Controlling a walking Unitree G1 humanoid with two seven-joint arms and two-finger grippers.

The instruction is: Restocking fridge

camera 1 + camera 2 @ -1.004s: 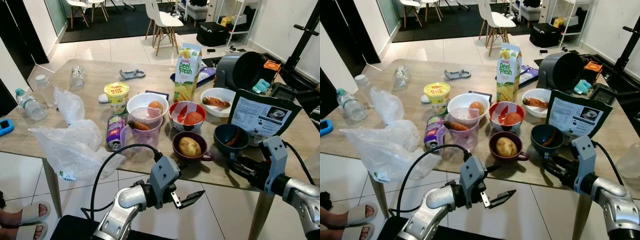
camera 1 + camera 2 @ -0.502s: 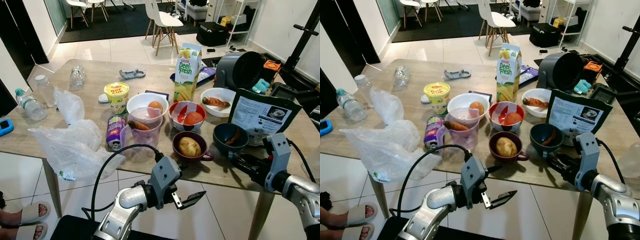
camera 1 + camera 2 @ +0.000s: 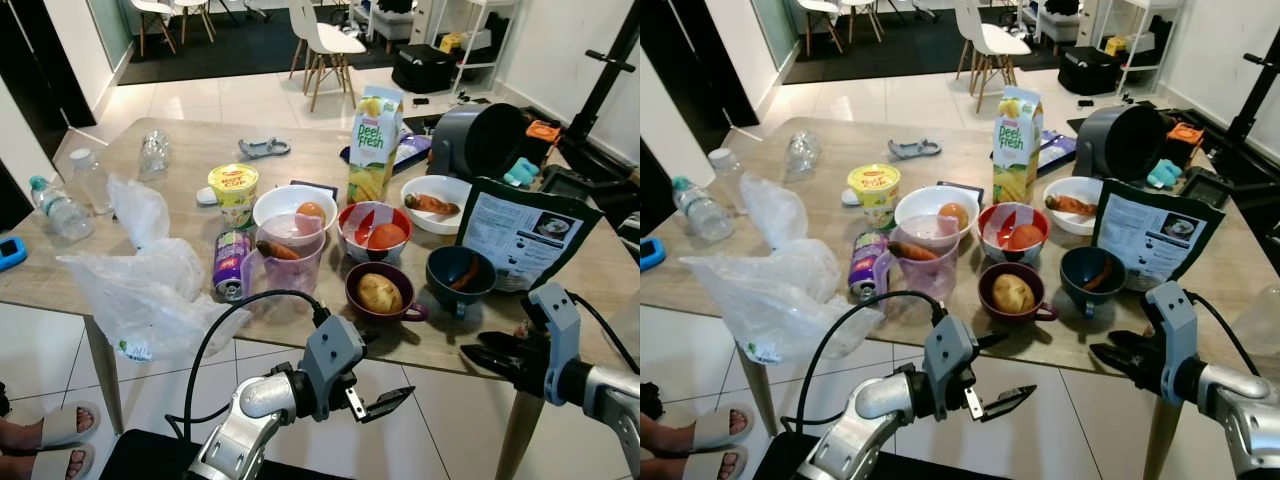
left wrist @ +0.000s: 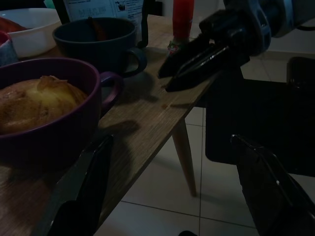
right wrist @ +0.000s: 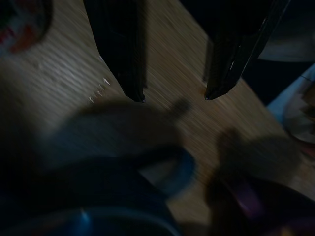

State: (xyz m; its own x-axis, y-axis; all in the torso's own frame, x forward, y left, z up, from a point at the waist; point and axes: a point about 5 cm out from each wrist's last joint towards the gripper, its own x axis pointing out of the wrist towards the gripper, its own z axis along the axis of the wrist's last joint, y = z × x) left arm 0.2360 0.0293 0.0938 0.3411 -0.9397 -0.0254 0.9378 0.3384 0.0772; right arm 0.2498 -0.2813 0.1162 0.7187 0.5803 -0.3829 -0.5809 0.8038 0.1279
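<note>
On the wooden table (image 3: 330, 160) a dark blue cup (image 3: 460, 272) holding a sausage-like piece stands near the front edge. Beside it is a purple mug (image 3: 380, 292) with a potato. My right gripper (image 3: 472, 357) is open at the table's front edge, just short of the blue cup, fingers pointing left. In its wrist view the right gripper (image 5: 174, 96) hovers over the wood with the blurred cup handle (image 5: 167, 167) ahead. My left gripper (image 3: 387, 366) is open just off the table's front edge, in front of the purple mug (image 4: 49, 113).
Behind stand a red bowl (image 3: 374, 232) with tomato, a white bowl (image 3: 295, 212) with an egg, a juice carton (image 3: 375, 145), a carrot jug (image 3: 290, 260), a purple can (image 3: 231, 265), plastic bags (image 3: 150, 290), a black pouch (image 3: 525, 235) and an air fryer (image 3: 480, 140).
My right gripper has drawn back from the blue cup's handle to the table's front edge. The left arm has hardly moved.
</note>
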